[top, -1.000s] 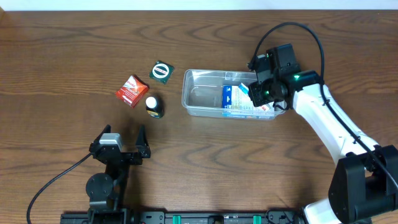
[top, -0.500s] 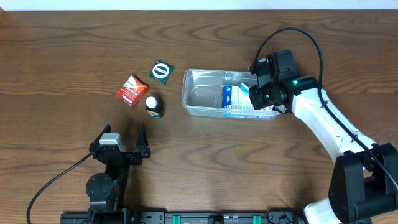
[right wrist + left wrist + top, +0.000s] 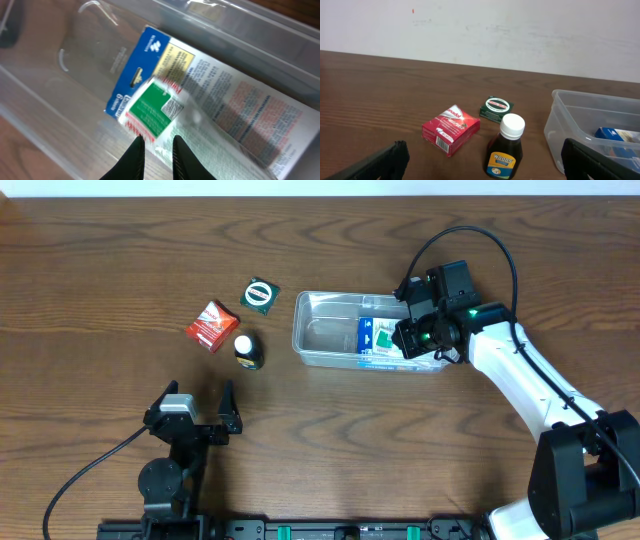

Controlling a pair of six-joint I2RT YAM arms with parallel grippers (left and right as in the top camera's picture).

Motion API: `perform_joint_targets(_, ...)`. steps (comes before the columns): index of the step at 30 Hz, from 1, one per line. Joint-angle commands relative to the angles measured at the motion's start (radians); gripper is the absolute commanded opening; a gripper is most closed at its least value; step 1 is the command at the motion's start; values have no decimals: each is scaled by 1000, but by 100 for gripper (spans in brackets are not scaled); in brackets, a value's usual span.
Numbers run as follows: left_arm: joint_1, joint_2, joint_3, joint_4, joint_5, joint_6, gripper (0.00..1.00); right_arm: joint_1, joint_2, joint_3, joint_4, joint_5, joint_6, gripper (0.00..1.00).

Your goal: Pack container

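The clear plastic container (image 3: 300,330) stands right of centre and holds a blue-and-white box (image 3: 372,345). My right gripper (image 3: 402,338) is down inside it. In the right wrist view its fingers (image 3: 157,142) are nearly closed on a small green-and-white packet (image 3: 152,107), which rests over the blue box (image 3: 145,50) near the container wall (image 3: 40,85). My left gripper (image 3: 195,405) is open and empty near the front edge. The dark Woods bottle (image 3: 506,150) stands ahead of its fingers.
Left of the container are a red box (image 3: 211,325), a green square packet (image 3: 260,296) and the dark bottle with a white cap (image 3: 247,350). The left wrist view shows the red box (image 3: 451,129), green packet (image 3: 497,108) and container wall (image 3: 555,125).
My right gripper has moved slightly left and lower into the container, and the green packet has moved with it. The left arm has not moved.
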Motion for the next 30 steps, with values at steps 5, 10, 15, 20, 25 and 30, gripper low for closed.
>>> perform_joint_targets(5, 5, -6, -17, -34, 18, 17, 98, 10, 0, -6, -8, -68, -19, 15)
perform_joint_targets(10, 5, -6, -17, -34, 18, 17, 98, 2, -3, 64, -79, -67, -25, 6)
perform_joint_targets(15, 5, -6, -17, -34, 18, 17, 98, -25, -23, 229, -224, -66, -39, 10)
perform_joint_targets(20, 5, -6, -17, -34, 18, 17, 98, -104, -41, 387, -366, -66, -39, 26)
perform_joint_targets(25, 5, -6, -17, -34, 18, 17, 98, -277, -50, 449, -424, -66, -34, 46)
perform_joint_targets(30, 5, -6, -17, -34, 18, 17, 98, -430, -48, 448, -428, -67, -24, 99)
